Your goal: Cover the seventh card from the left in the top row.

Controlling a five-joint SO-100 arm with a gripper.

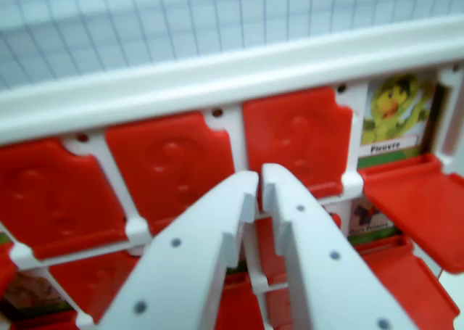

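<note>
Pincer [259,179] nearly clenched, grasping nothing, tips low over the red flaps. Uncovered top-row card [395,112] up and toward the wrist view's right of those tips, just beyond the third closed flap [299,138]; open flap [419,208] directly below that card.

My own gripper [259,179] hides the flaps just behind and below it, and its base runs off the bottom edge. To its right, the open card [395,112] is blurred, but I can read its label, "Pieuvre"; the smaller card [368,220] below is half hidden. The red flap [51,196] at far left is cut by the edge.
</note>
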